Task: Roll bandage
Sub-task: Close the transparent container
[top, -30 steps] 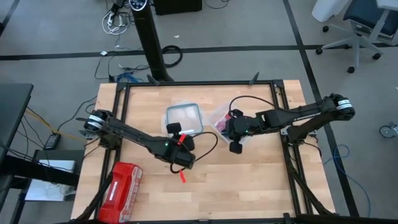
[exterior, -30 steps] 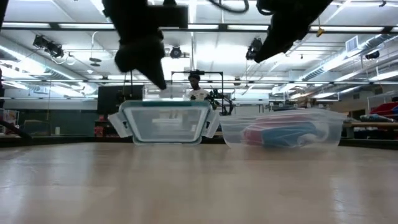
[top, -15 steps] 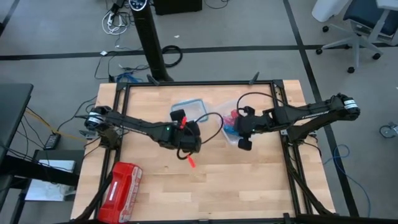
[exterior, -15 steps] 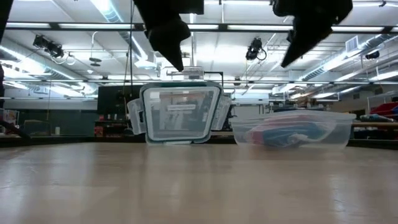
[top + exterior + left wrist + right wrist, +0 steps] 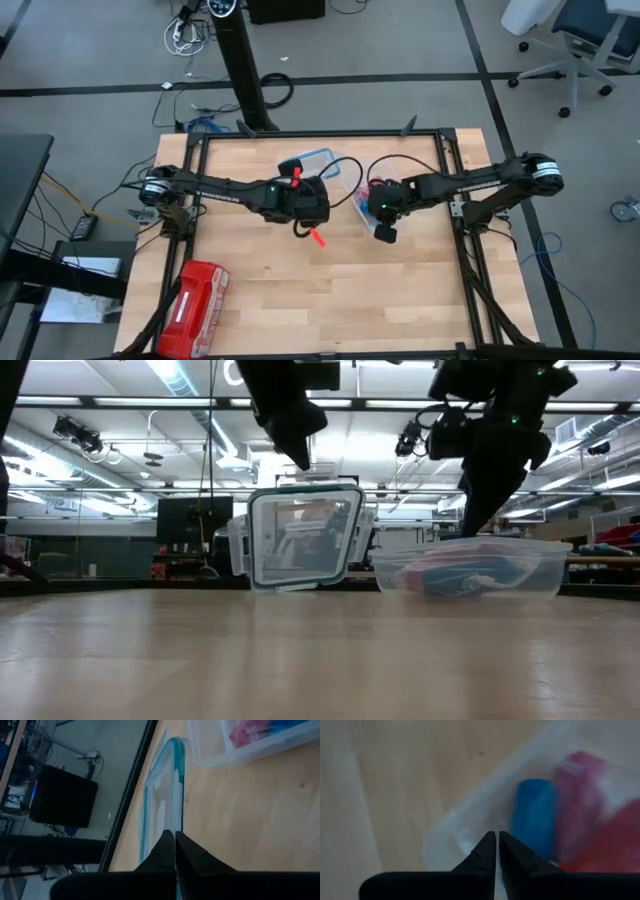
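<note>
The bandage [image 5: 535, 815] is a compact blue cylinder lying inside the clear tub [image 5: 465, 827], with red-pink rolls [image 5: 580, 795] packed just beside it. In the right wrist view its long axis runs roughly in line with your fingers, and it sits ahead of the right gripper [image 5: 497, 840] and off to one side, not straight in front of the tips. Those tips are pressed together with nothing between them, hovering over the tub's near rim. So the right arm is much the nearer one; I judge you would need to part the fingers and shift sideways over the cylinder before dropping in. Your left gripper [image 5: 174, 840] is pinched on the edge of the teal-rimmed lid [image 5: 165, 800], holding it tilted up beside the tub, further from the bandage.
</note>
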Tool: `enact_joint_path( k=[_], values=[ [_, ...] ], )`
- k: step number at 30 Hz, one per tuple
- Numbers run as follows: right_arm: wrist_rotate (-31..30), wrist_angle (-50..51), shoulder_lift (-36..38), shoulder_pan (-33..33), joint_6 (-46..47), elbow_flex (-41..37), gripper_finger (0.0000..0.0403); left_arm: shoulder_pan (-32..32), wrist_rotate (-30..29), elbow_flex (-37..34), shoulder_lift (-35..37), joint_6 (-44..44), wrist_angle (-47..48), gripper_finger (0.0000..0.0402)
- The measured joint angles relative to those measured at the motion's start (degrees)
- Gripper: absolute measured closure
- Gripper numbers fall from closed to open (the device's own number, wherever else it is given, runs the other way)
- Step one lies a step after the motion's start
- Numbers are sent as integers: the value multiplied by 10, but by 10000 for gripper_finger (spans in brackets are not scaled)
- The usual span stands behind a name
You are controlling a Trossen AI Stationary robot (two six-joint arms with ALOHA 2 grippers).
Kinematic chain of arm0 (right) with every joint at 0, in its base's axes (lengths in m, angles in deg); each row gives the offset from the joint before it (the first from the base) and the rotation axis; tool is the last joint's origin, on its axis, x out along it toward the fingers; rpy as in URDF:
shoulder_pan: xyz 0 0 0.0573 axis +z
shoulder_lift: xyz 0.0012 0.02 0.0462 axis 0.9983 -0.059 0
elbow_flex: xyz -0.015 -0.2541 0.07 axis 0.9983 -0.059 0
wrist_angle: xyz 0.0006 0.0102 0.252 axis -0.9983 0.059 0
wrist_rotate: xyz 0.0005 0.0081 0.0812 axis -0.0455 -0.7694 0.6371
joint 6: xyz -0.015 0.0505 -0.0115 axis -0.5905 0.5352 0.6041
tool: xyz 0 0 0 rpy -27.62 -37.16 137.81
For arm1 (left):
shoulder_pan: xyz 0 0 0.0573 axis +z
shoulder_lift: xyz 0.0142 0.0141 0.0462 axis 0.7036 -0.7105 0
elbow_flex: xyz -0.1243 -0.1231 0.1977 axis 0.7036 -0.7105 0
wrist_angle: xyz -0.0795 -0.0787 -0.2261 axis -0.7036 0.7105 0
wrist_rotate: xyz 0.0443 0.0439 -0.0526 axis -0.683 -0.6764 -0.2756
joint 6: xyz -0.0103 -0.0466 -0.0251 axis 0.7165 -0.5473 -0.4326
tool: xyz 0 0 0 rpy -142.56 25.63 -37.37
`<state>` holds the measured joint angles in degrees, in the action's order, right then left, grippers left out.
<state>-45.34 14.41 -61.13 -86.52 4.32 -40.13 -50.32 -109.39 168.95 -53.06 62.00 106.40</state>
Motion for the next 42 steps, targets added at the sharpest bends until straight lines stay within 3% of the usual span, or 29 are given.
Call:
enact_joint_path(
  k=[5, 17, 21, 25, 29, 36, 42],
  values=[
    [40, -52, -60, 9, -19, 0, 384, 11, -1, 0, 0, 40, -45, 401],
    [52, -210, -142, 46, -96, 61, 389, 11, 36, 0, 0, 83, -119, 401],
    [51, -176, -145, 47, -95, 99, 391, 11, 56, 0, 0, 99, -147, 401],
    [24, -27, -102, 50, -32, 150, 392, 10, 58, 0, 0, 118, -153, 401],
    [-67, 79, -41, 58, 43, 153, 391, 10, 58, -1, 0, 153, -183, 401],
    [-224, 90, 85, 92, 58, 85, 388, -4, 60, -1, 0, 212, -241, 401],
    [-215, 74, 173, 88, 150, -21, 359, -15, 59, -1, 0, 251, -263, 401]
  ],
)
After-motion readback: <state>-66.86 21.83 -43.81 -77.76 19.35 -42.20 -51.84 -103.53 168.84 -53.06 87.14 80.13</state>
